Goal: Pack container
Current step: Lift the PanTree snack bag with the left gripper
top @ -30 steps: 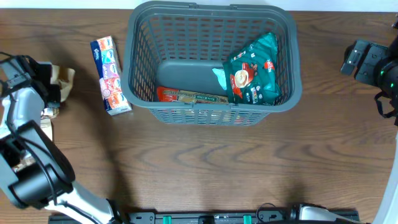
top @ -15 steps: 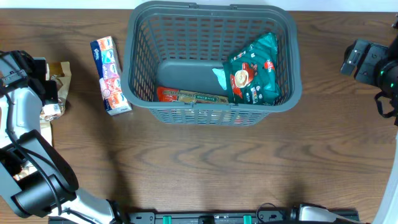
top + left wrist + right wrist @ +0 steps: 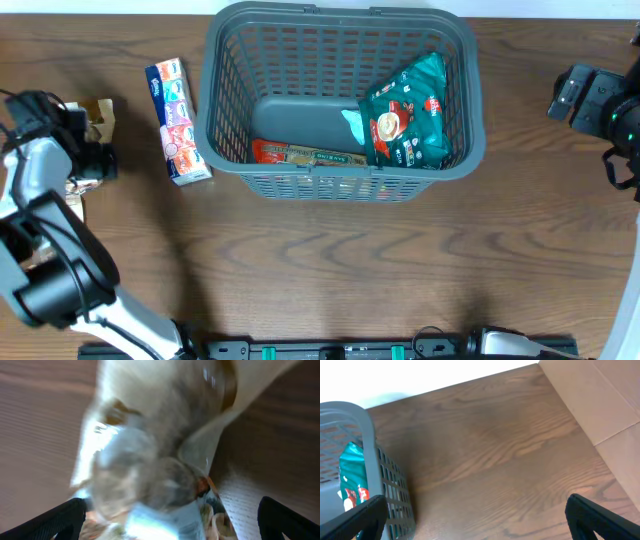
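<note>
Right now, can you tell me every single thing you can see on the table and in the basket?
basket: one, dark grey, back middle of the table
snack bag: one, green with red, inside the basket, right side
flat packet: one, red and brown, inside the basket, along the near wall
blue thing: one, light blue, peeking out left of the snack bag; cannot tell what it is
box: one, white with colourful pictures, on the table just left of the basket
tan packets: at least one, tan, far left, partly hidden
table: one, brown wood
left gripper: one, black, open, over the tan packets
right gripper: one, black, open, empty, right of the basket
</note>
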You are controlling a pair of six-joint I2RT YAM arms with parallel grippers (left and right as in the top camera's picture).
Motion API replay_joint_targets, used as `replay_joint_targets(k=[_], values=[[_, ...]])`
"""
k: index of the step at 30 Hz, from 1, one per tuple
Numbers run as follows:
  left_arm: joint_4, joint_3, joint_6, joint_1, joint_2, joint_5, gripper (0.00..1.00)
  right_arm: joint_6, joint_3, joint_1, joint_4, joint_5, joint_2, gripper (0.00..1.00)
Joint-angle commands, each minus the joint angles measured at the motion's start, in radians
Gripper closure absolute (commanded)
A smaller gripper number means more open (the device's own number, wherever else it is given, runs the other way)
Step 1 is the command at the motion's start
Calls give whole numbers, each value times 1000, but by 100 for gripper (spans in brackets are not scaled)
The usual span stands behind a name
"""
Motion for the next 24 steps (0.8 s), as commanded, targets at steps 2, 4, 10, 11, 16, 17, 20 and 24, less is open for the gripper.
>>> replay_joint_targets(k=[2,4,10,11,16,17,20,24], values=[[28,18,-13,8,83,-12,2,10,12,-6,-1,13,1,1],[68,18,-12,8,98,-11,1,10,12,-6,-1,13,1,1],[136,18,-4,8,148,-3,1,10,12,-6,-1,13,1,1],[125,18,-4,8,161,0,2,10,12,-6,-1,13,1,1],[60,18,-2,8,235,0,1,10,12,-6,-1,13,1,1],[57,18,-2,8,248,0,1,10,12,-6,-1,13,1,1],[67,18,-2,8,265,0,0,10,12,-6,-1,13,1,1],[82,18,-2,8,275,0,14,10,12,-6,-1,13,1,1]])
